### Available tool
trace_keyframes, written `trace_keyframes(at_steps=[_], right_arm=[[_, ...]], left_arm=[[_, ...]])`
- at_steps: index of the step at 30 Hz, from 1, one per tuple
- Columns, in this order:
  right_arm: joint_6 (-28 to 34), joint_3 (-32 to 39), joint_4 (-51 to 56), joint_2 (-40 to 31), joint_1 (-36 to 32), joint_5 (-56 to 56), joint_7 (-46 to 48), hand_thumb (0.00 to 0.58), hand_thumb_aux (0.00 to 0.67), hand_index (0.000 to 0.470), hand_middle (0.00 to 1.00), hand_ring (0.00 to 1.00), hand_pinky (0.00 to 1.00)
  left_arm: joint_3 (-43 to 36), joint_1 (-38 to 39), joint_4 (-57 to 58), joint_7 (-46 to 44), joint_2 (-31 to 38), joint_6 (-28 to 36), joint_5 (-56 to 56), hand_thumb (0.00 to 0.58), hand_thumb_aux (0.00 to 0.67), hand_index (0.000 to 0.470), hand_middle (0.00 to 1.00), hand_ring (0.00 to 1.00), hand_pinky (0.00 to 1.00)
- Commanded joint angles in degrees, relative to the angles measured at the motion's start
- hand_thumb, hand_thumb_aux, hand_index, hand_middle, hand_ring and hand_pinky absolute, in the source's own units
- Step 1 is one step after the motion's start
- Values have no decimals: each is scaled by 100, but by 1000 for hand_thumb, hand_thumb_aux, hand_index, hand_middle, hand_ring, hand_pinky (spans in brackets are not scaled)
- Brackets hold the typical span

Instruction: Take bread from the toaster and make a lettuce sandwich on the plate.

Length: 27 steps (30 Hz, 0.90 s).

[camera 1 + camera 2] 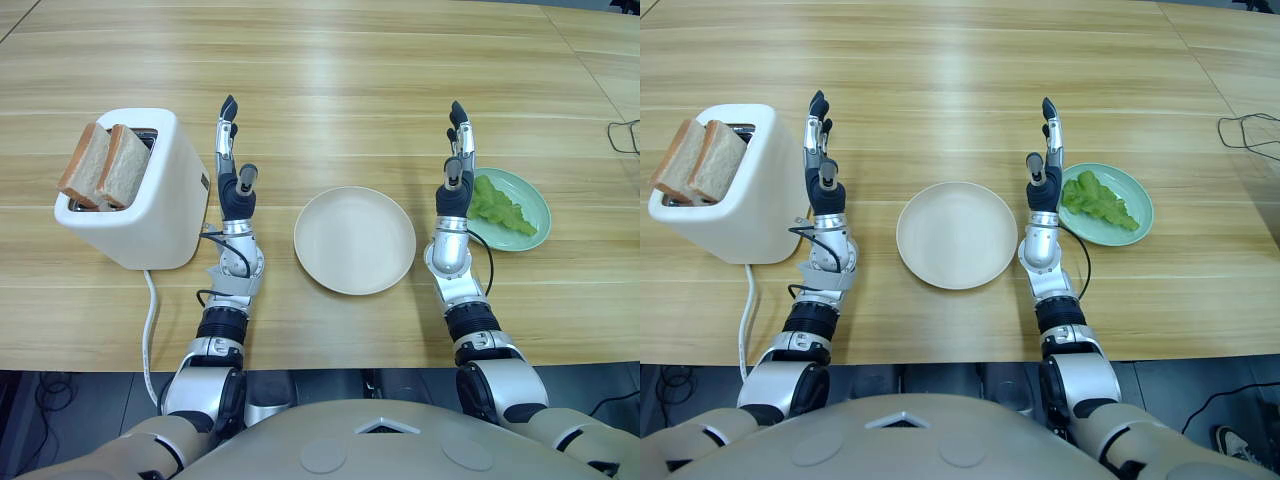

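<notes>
Two toasted bread slices (105, 165) stand in the slots of the white boxy toaster (165, 205), at 9 o'clock from the round beige plate (354, 240). Green lettuce leaf (500, 210) lies on the small pale-green plate (527, 188) at 3 o'clock. Left hand (234, 190) and right hand (456, 185) flank the beige plate on the wooden table (400, 80), fingers straight, gripping nothing.

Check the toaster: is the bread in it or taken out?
In. Two bread slices lean in the slots of the toaster, their tops sticking up above it.

Toaster (150, 200) flanks left hand (232, 160) closely; green dish (540, 198) flanks right hand (458, 165).
</notes>
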Motion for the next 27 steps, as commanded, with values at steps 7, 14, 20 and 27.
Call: trace_keyframes(at_steps=[7,14,20,27], right_arm=[[-15,-6,78,64,51,210,100,0,0,0,0,0,0],[-36,-21,39,57,57,280,146,0,0,0,0,0,0],[13,-11,10,-111,53,115,134,0,0,0,0,0,0],[7,-22,23,-278,79,34,87,0,0,0,0,0,0]], left_arm=[[-187,16,202,-508,-86,2,-332,0,0,0,0,0,0],[-150,124,-36,-569,19,-112,-420,0,0,0,0,0,0],[396,686,-1639,-3,869,352,919,0,0,0,0,0,0],[1615,1544,-2309,1208,2528,1941,2734,0,0,0,0,0,0]])
